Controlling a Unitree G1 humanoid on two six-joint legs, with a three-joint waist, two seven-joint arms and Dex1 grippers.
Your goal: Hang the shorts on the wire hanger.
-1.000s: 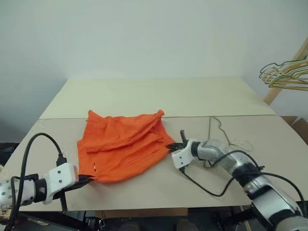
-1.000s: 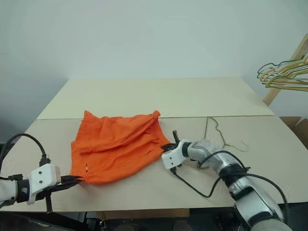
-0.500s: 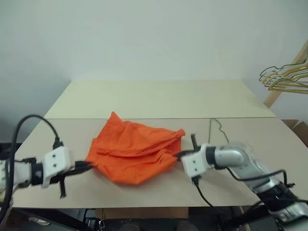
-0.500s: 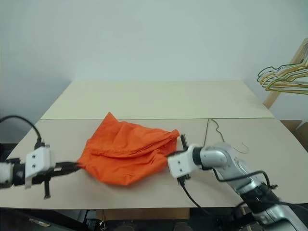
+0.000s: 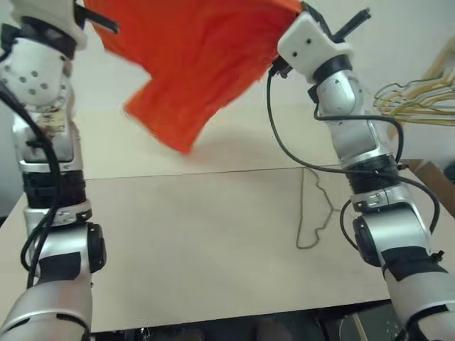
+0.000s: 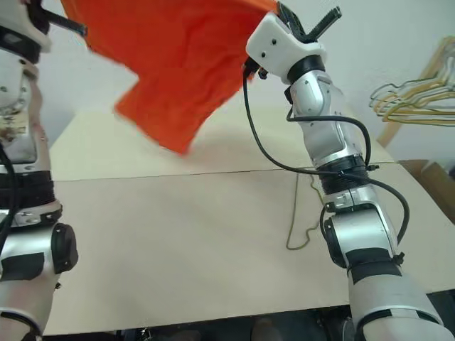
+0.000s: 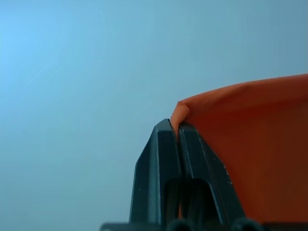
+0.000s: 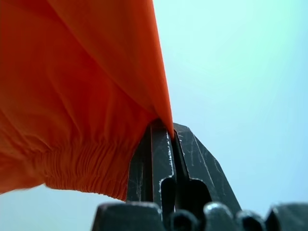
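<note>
The bright orange shorts [image 5: 192, 64] hang in the air above the table, stretched between my two raised arms. In the left wrist view my left gripper [image 7: 175, 126] is shut on one corner of the cloth. The right wrist view has my right gripper [image 8: 166, 129] shut on the opposite edge, next to the gathered waistband [image 8: 82, 161]. From the head camera, the left gripper [image 5: 96, 20] is high on the left and the right gripper [image 5: 293, 8] high on the right. The thin wire hanger [image 5: 301, 213] lies flat on the table by my right arm.
The beige table [image 5: 185, 249] has a seam across its middle. A cluster of gold and green hangers [image 5: 416, 106] hangs on a wooden rack at the far right. A cardboard box [image 5: 432, 179] sits beyond the table's right edge.
Both arms have swung up from table height, lifting the shorts off the table into the air. The camera view has shifted too.
</note>
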